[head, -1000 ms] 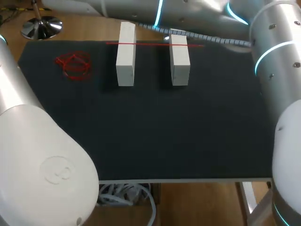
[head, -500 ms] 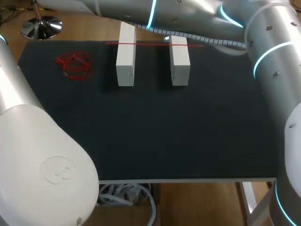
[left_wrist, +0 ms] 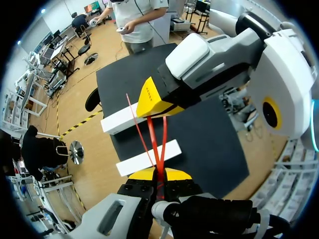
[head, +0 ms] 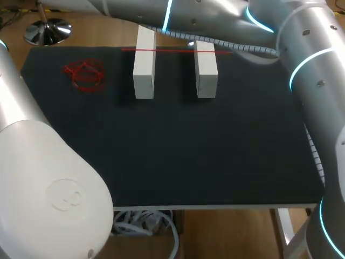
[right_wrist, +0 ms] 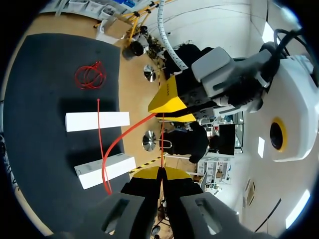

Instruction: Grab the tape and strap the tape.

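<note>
A thin red tape [head: 172, 50] lies across the far ends of two white blocks [head: 144, 62] [head: 206, 67] on the black mat [head: 188, 151]. Neither gripper shows in the head view; both arms run past the mat's far edge. In the left wrist view my left gripper [left_wrist: 159, 175] is shut on the red tape [left_wrist: 157, 144], which runs ahead to my right gripper [left_wrist: 155, 107] facing it. In the right wrist view my right gripper [right_wrist: 162, 172] is shut on a taut tape strand [right_wrist: 162, 142]. That strand leads to my left gripper [right_wrist: 172, 107], and a slack loop curves down to the blocks [right_wrist: 97, 121].
A tangled coil of red tape [head: 83, 75] lies on the mat's far left. A shiny round stand base [head: 47, 31] sits behind the mat's left corner. A ribbed cable hose [head: 237, 47] crosses behind the right block.
My right arm's link across the top has shifted slightly left and its lower link right in the head view. The tape on the blocks and the coil have stayed put.
</note>
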Controlling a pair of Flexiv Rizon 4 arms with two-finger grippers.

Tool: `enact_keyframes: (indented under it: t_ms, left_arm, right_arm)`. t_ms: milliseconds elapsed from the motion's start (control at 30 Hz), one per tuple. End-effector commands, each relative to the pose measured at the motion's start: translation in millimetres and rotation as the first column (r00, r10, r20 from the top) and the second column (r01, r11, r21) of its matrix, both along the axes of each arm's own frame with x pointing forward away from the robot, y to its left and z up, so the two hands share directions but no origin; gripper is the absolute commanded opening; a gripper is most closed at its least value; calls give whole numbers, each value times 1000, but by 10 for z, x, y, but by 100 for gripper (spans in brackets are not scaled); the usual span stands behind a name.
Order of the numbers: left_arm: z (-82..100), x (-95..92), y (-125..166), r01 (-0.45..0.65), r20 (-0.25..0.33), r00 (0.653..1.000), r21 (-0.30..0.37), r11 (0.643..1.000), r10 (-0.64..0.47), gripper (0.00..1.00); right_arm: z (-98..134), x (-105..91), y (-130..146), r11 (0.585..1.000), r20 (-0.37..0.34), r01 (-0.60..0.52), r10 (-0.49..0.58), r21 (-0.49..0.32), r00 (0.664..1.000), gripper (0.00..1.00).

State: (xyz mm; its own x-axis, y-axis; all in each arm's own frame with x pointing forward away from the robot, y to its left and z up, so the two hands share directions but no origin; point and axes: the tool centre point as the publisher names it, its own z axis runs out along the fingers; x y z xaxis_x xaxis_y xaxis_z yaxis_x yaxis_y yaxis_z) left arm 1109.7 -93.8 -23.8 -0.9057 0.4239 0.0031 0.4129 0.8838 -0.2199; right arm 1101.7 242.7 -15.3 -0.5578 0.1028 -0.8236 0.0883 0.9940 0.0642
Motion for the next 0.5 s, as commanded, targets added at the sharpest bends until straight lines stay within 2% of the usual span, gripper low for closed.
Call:
enact_keyframes:
  t_ms: [33, 500]
  left_arm:
    - [4, 4, -2, 1, -2, 1000, 2, 1000, -1, 0]
    - [4, 4, -2, 1, -2, 1000, 2, 1000, -1, 0]
  right_arm:
    - [45, 49, 49, 1000, -14, 6, -6, -8, 1000, 0]
    - [29, 71, 74, 1000, -17, 2, -2, -12, 1000, 0]
